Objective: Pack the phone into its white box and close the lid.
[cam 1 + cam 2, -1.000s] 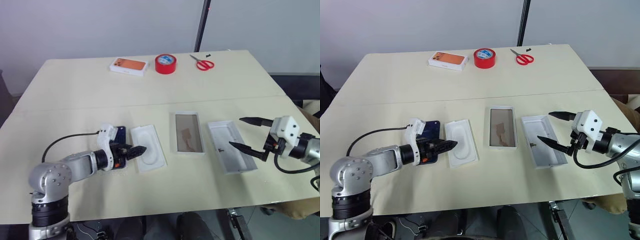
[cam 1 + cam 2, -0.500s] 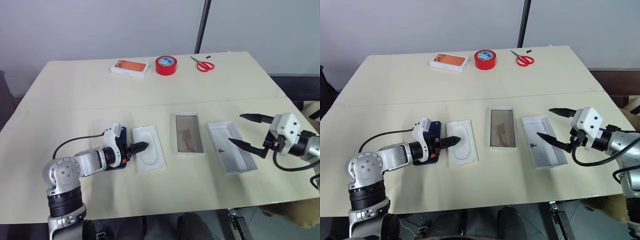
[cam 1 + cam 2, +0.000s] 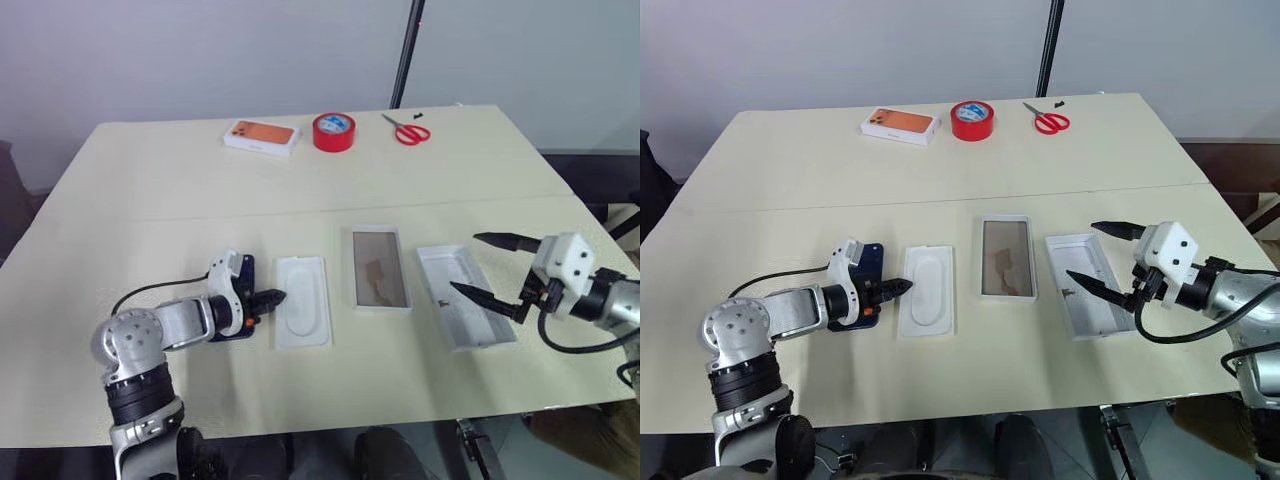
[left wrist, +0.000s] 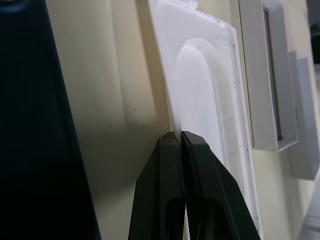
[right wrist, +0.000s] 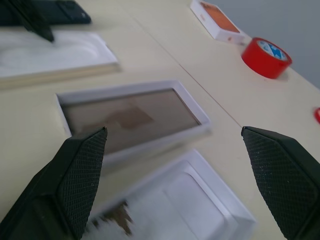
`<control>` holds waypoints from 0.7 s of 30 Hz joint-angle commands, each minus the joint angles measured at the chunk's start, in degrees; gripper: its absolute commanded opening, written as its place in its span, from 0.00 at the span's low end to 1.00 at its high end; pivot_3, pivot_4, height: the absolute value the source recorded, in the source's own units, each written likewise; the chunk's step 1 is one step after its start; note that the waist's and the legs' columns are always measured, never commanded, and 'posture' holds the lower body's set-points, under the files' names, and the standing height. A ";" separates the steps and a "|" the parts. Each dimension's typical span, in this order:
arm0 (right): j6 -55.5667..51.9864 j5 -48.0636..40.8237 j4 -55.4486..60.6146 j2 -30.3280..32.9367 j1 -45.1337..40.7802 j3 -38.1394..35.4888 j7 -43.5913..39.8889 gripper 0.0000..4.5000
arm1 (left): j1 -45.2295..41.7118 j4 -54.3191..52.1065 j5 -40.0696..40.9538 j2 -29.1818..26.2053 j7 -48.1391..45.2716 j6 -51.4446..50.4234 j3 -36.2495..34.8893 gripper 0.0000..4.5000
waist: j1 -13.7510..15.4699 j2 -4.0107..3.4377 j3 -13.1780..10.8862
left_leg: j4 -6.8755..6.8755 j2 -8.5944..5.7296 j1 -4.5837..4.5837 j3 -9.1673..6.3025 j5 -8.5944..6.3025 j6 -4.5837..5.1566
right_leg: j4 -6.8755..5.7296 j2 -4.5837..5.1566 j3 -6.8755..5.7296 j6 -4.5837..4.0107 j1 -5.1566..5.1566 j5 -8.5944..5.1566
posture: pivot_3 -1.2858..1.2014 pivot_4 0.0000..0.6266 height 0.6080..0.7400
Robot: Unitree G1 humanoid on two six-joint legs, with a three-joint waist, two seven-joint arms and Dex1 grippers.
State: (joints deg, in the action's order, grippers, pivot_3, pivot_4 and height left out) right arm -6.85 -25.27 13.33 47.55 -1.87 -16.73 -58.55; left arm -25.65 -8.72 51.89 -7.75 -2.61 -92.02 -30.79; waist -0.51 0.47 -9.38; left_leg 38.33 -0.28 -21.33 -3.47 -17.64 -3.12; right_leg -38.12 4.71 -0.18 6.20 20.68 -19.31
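left claw [image 3: 902, 286]: pinched on insert [image 3: 927, 291] edge, phone [image 3: 868, 268] just beside, lengthwise away | right claw [image 3: 1095, 254]: wide over lid [image 3: 1087, 296] | left arm nearer

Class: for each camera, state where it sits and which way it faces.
Eye views: head, looking down over table, both arms.
Left wrist view: along shut left tool pinching flat white insert edge; phone beside.
Right wrist view: between open right tool fingers toward white box.
Shared: insert, box.

Left gripper [image 4: 181, 136] now pinched on the white insert's [image 3: 301, 313] edge; insert swung straighter.
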 commanded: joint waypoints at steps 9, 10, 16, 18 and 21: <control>-5.58 6.62 0.71 -5.23 -8.66 18.43 1.53 1.00 | -11.57 6.23 4.73 -2.46 2.47 -0.48 -6.86 0.01 | -0.20 0.07 -0.04 | -0.11 -0.02 -0.09 0.02 0.03 -0.06 | 0.02 -0.01 0.01 0.01 0.21 0.00 | 0.52 0.24 1.00; -5.57 7.14 -0.05 -5.30 -9.34 19.10 1.32 1.00 | -11.88 6.24 4.90 -2.44 2.81 -0.48 -7.05 0.01 | -0.21 0.08 -0.05 | -0.11 -0.02 -0.09 0.02 0.03 -0.06 | 0.02 -0.01 0.01 0.01 0.21 0.00 | 0.52 0.24 1.00; 0.59 13.37 -8.32 -6.25 -12.14 25.97 -2.47 0.95 | -11.29 3.49 8.62 -1.28 6.68 -0.48 -7.45 0.00 | -0.12 0.13 -0.08 | -0.11 0.00 -0.11 0.00 0.05 -0.10 | 0.02 0.02 0.00 0.01 0.22 0.01 | 0.52 0.24 1.00; 3.08 15.62 -11.71 -6.59 -13.06 27.16 -2.46 0.81 | -11.27 2.91 10.09 -0.63 8.33 -0.48 -7.68 0.00 | -0.13 0.15 -0.09 | -0.11 0.00 -0.11 0.00 0.06 -0.11 | 0.02 0.03 0.00 0.02 0.22 0.01 | 0.52 0.24 1.00; 6.93 18.90 -17.09 -7.10 -14.60 29.14 -2.59 0.46 | -11.63 2.52 11.84 0.31 11.03 -0.48 -8.31 0.00 | -0.20 0.15 -0.09 | -0.10 0.00 -0.10 0.01 0.07 -0.13 | 0.02 0.04 0.00 0.02 0.22 0.01 | 0.52 0.24 1.00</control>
State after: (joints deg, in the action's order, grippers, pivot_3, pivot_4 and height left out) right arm -1.68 -8.13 -1.82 40.79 -16.07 12.07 -61.04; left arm -36.44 -4.32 61.30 -7.55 7.35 -92.01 -38.11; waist -0.72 0.62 -9.47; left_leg 38.23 -0.28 -21.42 -3.47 -17.56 -3.27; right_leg -38.10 4.74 -0.18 6.22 20.90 -19.29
